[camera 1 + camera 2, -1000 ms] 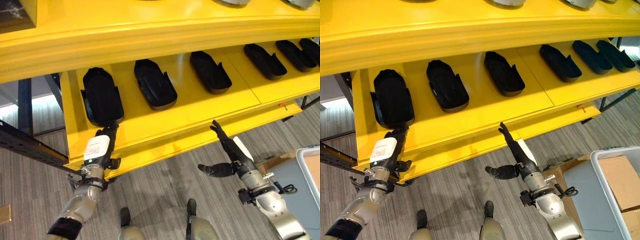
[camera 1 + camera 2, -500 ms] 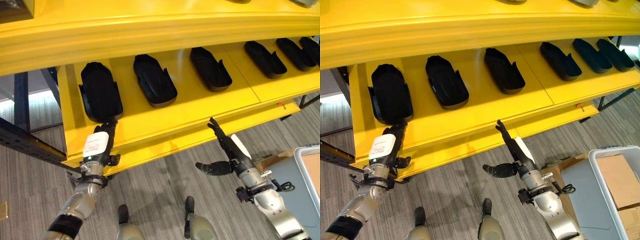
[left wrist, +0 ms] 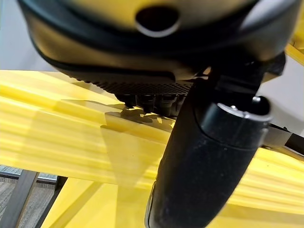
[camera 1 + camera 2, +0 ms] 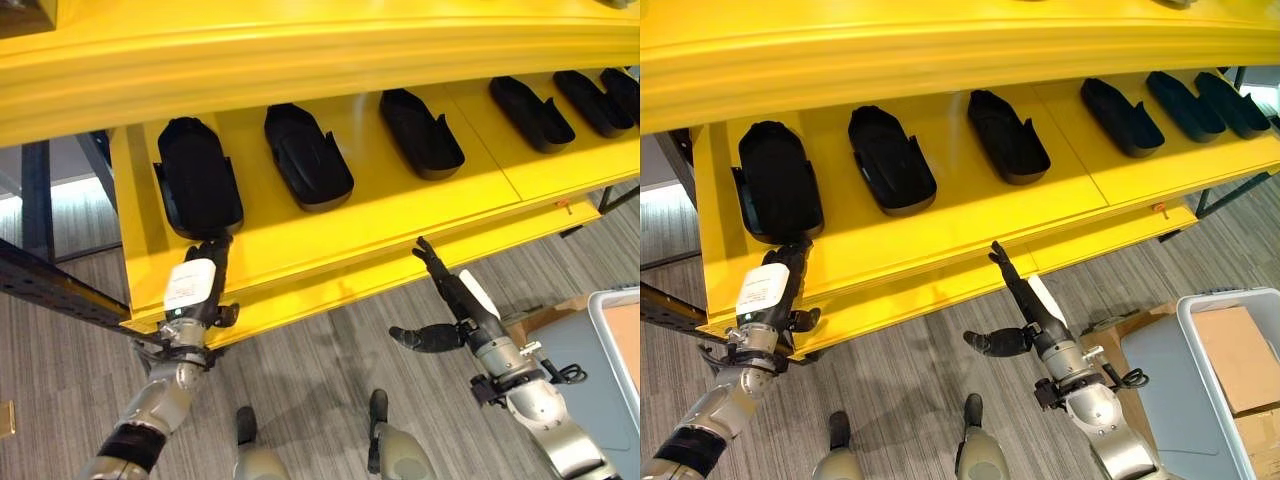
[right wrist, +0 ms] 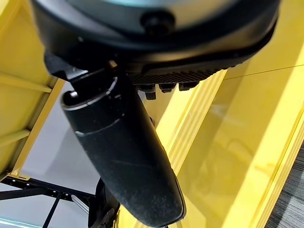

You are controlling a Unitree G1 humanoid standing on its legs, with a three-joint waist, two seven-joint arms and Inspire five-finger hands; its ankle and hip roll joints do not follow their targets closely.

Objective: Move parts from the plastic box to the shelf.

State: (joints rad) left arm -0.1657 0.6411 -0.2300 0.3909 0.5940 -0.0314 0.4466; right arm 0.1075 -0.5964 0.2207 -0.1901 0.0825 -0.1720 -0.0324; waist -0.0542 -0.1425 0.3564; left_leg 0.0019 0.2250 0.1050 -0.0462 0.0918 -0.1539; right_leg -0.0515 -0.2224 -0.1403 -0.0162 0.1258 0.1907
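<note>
On the yellow shelf [image 4: 400, 215] lie black parts [image 4: 305, 158] in a row, side by side. At the shelf's front edge, by the part at the left end [image 4: 195, 180], is the left hand [image 4: 195, 285], with straight fingers that touch the edge just below that part. It holds nothing. Below the shelf's front edge, near its middle, is the right hand [image 4: 455, 300], its fingers straight and its thumb stuck out sideways, empty too. Close in front of the shelf, low at the right, stands the grey plastic box [image 4: 1230, 345] with cardboard inside.
</note>
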